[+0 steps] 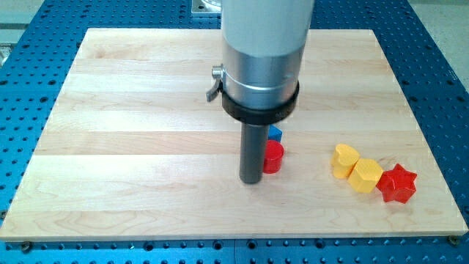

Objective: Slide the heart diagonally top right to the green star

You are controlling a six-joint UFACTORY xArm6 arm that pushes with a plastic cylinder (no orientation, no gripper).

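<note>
My tip [251, 179] rests on the wooden board [132, 132], just below the view's centre. A red block [273, 157], shape unclear, sits right against the rod's right side. A blue block [275, 133] peeks out just above the red one, mostly hidden by the rod. A yellow heart [344, 160] lies to the right, touching a yellow hexagon-like block [365, 175]. A red star [398, 183] touches that block's lower right. No green star shows; the arm's wide body [261, 55] may hide it.
The board lies on a blue perforated table [29, 88]. A small metal lever [215, 82] sticks out from the arm's left side. The board's bottom edge runs close below the yellow and red blocks.
</note>
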